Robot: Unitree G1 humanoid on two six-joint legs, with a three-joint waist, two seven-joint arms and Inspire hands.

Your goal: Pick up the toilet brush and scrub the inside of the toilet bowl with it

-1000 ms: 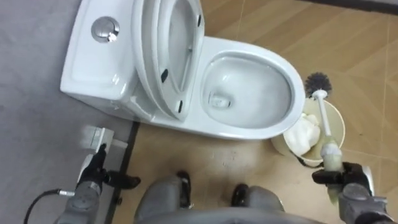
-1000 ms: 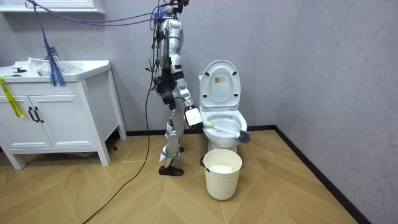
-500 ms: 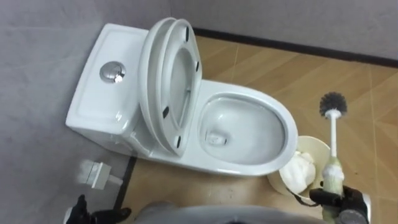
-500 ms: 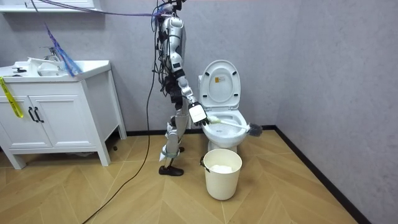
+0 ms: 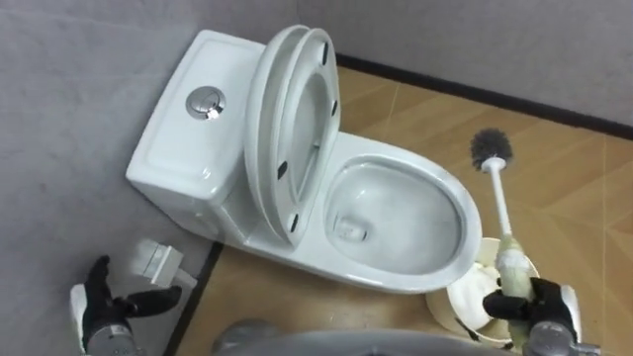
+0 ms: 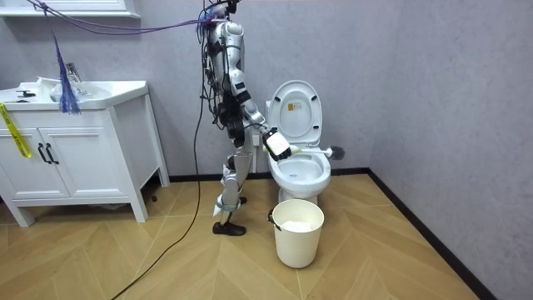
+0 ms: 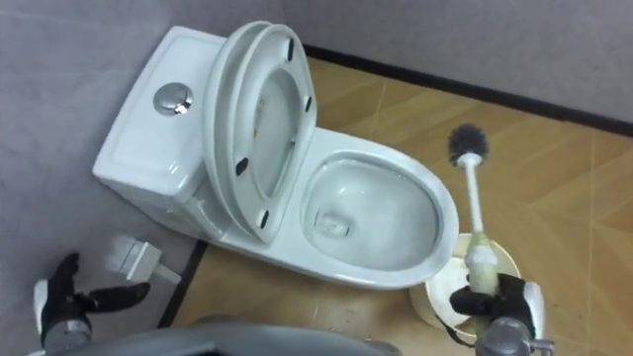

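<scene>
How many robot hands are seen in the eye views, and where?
2. The left robot hand is at lower left, beside the toilet, open and empty. The right robot hand is at lower right, gripping the toilet brush.

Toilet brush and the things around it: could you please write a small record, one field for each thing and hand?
toilet brush: handle held in the right hand, bristle head raised beside the bowl, not inside it
toilet: seat and lid raised, bowl uncovered
bucket: on the floor by the toilet, something white inside
left hand: open, holding nothing
</scene>
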